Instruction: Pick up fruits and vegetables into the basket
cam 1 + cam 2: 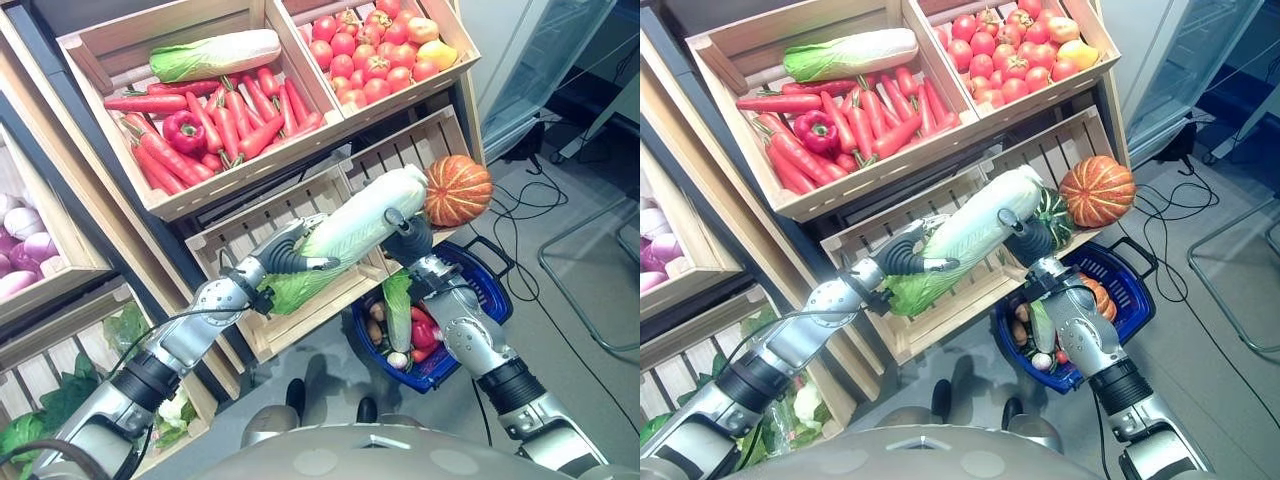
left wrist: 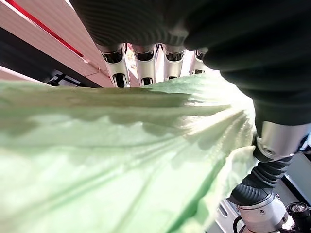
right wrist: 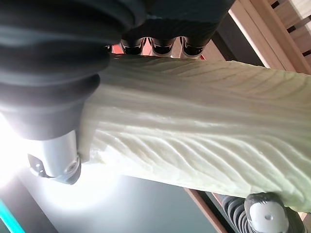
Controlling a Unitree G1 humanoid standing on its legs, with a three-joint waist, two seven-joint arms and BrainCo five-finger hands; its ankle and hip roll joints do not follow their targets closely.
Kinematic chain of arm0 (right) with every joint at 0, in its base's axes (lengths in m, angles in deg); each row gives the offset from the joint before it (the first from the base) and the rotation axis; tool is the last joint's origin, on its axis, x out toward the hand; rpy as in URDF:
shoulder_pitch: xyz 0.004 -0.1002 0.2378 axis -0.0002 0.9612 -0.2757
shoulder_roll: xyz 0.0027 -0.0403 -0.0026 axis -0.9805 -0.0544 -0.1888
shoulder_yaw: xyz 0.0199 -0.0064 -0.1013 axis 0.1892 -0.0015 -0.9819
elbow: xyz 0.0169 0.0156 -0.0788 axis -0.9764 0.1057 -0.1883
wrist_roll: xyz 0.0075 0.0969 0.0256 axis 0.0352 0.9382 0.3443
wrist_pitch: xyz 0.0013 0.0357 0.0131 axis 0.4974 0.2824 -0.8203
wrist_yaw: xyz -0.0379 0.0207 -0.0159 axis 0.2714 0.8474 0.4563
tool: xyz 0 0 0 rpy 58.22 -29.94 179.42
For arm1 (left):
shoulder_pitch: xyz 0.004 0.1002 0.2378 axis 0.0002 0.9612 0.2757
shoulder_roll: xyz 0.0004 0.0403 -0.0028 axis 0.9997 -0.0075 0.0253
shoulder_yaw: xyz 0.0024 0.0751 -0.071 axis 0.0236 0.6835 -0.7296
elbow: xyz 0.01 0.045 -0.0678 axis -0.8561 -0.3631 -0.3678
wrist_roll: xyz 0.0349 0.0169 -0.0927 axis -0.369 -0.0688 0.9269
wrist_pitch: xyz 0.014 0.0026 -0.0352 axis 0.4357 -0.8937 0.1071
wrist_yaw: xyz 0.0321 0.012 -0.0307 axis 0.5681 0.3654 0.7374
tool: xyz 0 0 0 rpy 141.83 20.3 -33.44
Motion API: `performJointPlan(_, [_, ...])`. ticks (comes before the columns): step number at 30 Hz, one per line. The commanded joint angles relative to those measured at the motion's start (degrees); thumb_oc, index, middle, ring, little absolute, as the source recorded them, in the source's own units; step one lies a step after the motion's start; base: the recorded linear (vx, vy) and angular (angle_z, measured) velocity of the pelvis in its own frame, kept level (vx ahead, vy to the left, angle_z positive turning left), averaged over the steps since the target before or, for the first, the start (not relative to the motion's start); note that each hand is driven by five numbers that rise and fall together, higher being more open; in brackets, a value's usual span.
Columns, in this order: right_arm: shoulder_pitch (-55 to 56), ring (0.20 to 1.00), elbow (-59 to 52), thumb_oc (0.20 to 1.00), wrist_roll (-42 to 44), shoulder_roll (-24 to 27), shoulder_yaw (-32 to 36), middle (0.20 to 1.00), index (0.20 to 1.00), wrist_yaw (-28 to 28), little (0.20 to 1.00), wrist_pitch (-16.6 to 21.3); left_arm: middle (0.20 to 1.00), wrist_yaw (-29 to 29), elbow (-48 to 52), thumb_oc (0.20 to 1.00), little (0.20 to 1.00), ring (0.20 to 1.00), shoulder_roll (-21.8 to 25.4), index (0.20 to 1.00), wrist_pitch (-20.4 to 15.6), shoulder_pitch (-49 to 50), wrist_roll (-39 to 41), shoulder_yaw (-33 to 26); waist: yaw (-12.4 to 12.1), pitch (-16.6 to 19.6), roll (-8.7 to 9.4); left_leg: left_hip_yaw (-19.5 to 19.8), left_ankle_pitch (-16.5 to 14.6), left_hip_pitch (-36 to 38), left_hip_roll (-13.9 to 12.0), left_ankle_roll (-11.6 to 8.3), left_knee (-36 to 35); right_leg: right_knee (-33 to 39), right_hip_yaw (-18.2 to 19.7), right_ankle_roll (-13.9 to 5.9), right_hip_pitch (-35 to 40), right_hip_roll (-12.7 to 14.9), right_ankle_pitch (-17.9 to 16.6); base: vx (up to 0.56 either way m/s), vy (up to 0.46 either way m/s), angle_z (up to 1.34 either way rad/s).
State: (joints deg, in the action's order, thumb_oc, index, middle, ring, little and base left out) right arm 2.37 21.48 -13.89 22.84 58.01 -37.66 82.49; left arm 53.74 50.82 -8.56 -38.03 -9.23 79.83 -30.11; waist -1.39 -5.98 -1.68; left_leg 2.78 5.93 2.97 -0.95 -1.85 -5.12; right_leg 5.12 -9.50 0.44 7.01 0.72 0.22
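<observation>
Napa cabbage [image 1: 355, 228]: long, ribbed, pale stalk end up-right toward the pumpkin [image 1: 458, 190], leafy green end down-left. Left hand [image 1: 283, 256] and right hand [image 1: 407, 240] both clamp it above the slatted wooden crate [image 1: 250, 235].

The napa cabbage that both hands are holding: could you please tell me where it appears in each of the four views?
Left eye view: napa cabbage slants across the centre, between left hand and right hand.
Right eye view: centre again, just left of the pumpkin.
Left wrist view: its green leaves lie under the fingers.
Right wrist view: its pale ribbed stalk runs across the picture.
Shared landmark in both eye views: the blue basket.
</observation>
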Motion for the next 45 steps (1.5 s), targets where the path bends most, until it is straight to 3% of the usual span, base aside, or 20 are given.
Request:
performJointPlan(1, [-1.35,0.200,-6.42,0.200,1.44,-3.77,-3.42,0.200,0.200,4.05,0.200,1.50,0.200,0.62,-1.21,0.200,0.200,0.200,0.31,0.200,1.66,-1.71,-0.05,0.33,0.04,1.82,2.36,-2.39,-7.10,1.37,1.68,1.81,0.12,-0.12,1.82,-5.99,-1.86,3.04,-0.76,0.00,0.000,0.00])
performJointPlan(5, [-0.74,0.200,-5.08,0.200,0.59,-4.05,-2.84,0.200,0.200,1.75,0.200,2.92,0.200,-0.89,-2.50,0.200,0.200,0.200,0.57,0.200,4.71,-1.01,-2.44,-0.57,0.01,1.44,2.23,-2.46,-7.03,1.17,1.68,1.84,0.12,-0.12,2.05,-5.91,-2.10,2.92,-0.82,0.00,0.000,0.00])
performJointPlan(6, [-0.45,0.200,-4.78,0.200,0.11,-4.09,-2.47,0.200,0.200,0.87,0.200,3.33,0.536,-1.17,-2.88,0.536,0.536,0.536,0.66,0.536,5.50,-0.70,-3.81,-0.99,0.05,1.31,2.19,-2.46,-7.02,1.11,1.68,1.85,0.12,-0.12,2.15,-5.91,-2.20,2.87,-0.86,0.02,-0.007,-0.04])
performJointPlan(7, [-0.24,0.200,-4.63,0.200,-0.15,-4.10,-2.16,0.200,0.200,0.29,0.200,3.66,1.000,-1.76,-3.11,1.000,1.000,1.000,0.82,1.000,6.21,-0.46,-4.65,-1.22,0.14,1.21,2.17,-2.47,-7.00,1.05,1.71,1.86,0.12,-0.12,2.24,-5.90,-2.29,2.83,-0.86,0.02,-0.008,-0.05])
performJointPlan(13, [2.00,0.200,-3.53,0.200,-2.36,-3.64,1.49,0.200,0.200,-7.24,0.200,7.06,1.000,-6.43,-5.88,1.000,1.000,1.000,2.11,1.000,8.31,2.16,-7.12,-5.18,0.41,-0.66,1.90,-3.08,-6.64,0.03,1.76,2.08,0.12,-0.52,2.64,-5.54,-3.53,2.53,-0.85,0.00,-0.009,-0.07])
performJointPlan(16, [2.55,0.200,-1.84,0.200,-4.99,-3.80,3.80,0.200,0.200,-12.59,0.200,10.54,1.000,-10.64,-7.05,1.000,1.000,1.000,2.30,1.000,9.14,2.77,-7.45,-7.12,0.73,-3.04,1.62,-3.48,-6.33,-1.67,1.70,2.21,0.88,-3.03,2.88,-5.11,-5.92,2.24,-0.02,-0.12,-0.007,-0.05])
performJointPlan(21, [1.32,0.200,1.99,0.200,-8.60,-3.16,9.88,0.200,0.200,-20.05,0.200,16.82,1.000,-21.17,-7.32,1.000,1.000,1.000,2.34,1.000,8.27,1.88,-6.65,-11.61,1.30,-11.13,0.92,-3.94,-6.35,-8.05,2.07,2.00,6.04,-9.34,2.76,-3.80,-12.24,1.79,1.36,-0.23,-0.006,-0.07])
performJointPlan(27, [0.03,0.200,3.74,0.200,-11.31,-3.30,14.69,0.200,0.200,-27.15,0.200,21.27,1.000,-34.06,-7.76,1.000,1.000,1.000,0.78,1.000,6.12,1.49,-6.10,-15.00,1.29,-17.52,1.41,-4.87,-7.28,-15.57,2.41,0.84,14.67,-14.75,1.74,-2.72,-17.79,1.84,2.26,-0.14,-0.022,-0.04])
performJointPlan(35, [-6.13,0.200,10.24,0.200,-17.75,-0.55,19.63,0.200,0.200,-44.54,0.200,22.32,1.000,-39.73,-7.81,1.000,1.000,1.000,-0.09,1.000,2.54,-3.61,-3.92,-14.85,0.84,-23.54,1.96,-5.12,-11.14,-26.86,2.14,-0.32,28.90,-25.86,1.26,-1.67,-26.79,2.36,5.01,-0.10,-0.009,0.04])
performJointPlan(39, [-13.44,0.200,15.76,0.200,-22.23,1.34,21.39,0.200,0.200,-54.58,0.200,20.68,1.000,-40.38,-8.55,1.000,1.000,1.000,-1.33,1.000,0.84,-8.10,-2.30,-11.53,0.30,-23.81,1.58,-5.22,-14.11,-35.57,1.77,-1.16,37.03,-33.44,1.14,-1.30,-34.22,3.39,7.22,-0.04,-0.034,0.08])
performJointPlan(45, [-24.00,0.200,27.70,0.200,-20.60,5.50,21.91,0.200,0.200,-56.67,0.200,20.24,1.000,-39.46,-10.74,1.000,1.000,1.000,-3.15,1.000,-0.29,-13.15,1.58,-8.02,-1.30,-23.81,0.41,-5.55,-16.19,-43.02,2.76,-0.38,42.57,-40.84,0.56,-1.33,-42.78,4.80,8.65,-0.04,-0.020,0.06])
